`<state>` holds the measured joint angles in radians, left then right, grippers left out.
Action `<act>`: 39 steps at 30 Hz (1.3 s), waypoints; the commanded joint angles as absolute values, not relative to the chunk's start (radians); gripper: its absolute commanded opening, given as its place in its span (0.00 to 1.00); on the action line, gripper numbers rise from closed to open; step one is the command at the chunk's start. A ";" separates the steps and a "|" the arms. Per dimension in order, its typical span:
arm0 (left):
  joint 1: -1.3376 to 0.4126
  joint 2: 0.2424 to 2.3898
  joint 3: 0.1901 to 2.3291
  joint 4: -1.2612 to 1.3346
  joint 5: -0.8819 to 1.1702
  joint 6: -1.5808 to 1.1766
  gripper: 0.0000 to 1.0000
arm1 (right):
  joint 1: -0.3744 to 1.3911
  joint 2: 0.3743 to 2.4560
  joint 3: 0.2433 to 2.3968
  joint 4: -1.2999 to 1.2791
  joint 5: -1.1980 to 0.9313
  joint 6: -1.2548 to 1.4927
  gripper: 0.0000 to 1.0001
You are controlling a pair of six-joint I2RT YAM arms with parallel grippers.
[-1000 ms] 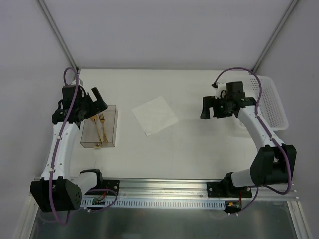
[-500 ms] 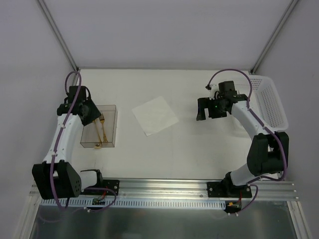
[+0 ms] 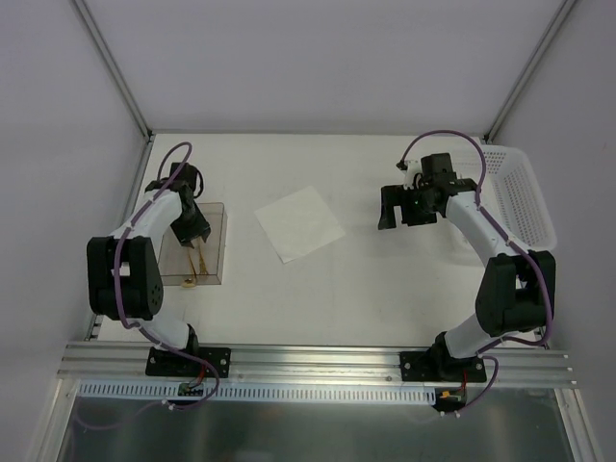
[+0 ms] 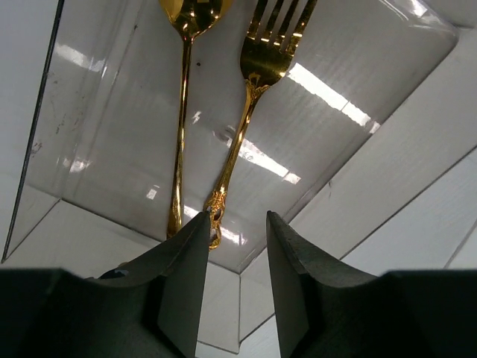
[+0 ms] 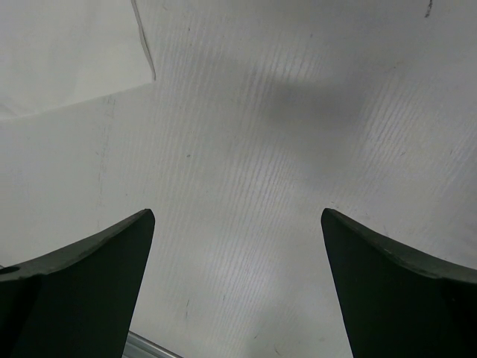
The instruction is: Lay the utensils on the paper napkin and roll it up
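The utensils, a gold spoon (image 4: 182,112) and a gold fork (image 4: 253,89), lie side by side in a clear plastic tray (image 3: 219,245). My left gripper (image 3: 189,227) hangs over the tray's far end. In the left wrist view this gripper (image 4: 238,224) is narrowly open, nothing between the fingers. The left fingertip (image 4: 200,224) is right beside the end of the fork's handle. The paper napkin (image 3: 299,223) lies flat mid-table. My right gripper (image 3: 390,218) hovers to its right, wide open and empty over bare table (image 5: 238,216). A napkin corner (image 5: 67,52) shows in the right wrist view.
A white perforated basket (image 3: 525,197) stands at the table's right edge, behind the right arm. The clear tray's walls (image 4: 358,89) surround the cutlery. Metal rails run along the near edge of the table (image 3: 318,361).
My left arm swung in so its gripper points down over the tray's far end, and its jaws narrowed. The right gripper drifted slightly left, still wide open.
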<state>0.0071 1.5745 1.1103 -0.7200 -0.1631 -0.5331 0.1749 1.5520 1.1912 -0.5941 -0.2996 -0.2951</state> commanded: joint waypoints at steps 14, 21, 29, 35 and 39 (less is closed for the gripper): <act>0.006 1.759 1.189 -0.641 -0.232 -0.460 0.36 | 0.178 1.549 1.223 -0.612 -0.307 -0.314 0.99; 0.006 1.808 1.181 -0.601 -0.196 -0.460 0.34 | 0.176 1.549 1.223 -0.629 -0.422 -0.370 0.99; 0.005 1.828 1.157 -0.569 -0.178 -0.460 0.19 | 0.225 1.606 1.226 -0.534 -0.532 -0.302 0.87; 0.006 1.822 1.147 -0.569 -0.173 -0.468 0.07 | 0.337 1.684 1.241 -0.410 -0.499 -0.192 0.66; 0.005 1.810 1.138 -0.571 -0.172 -0.471 0.00 | 0.412 1.747 1.307 -0.376 -0.505 -0.138 0.60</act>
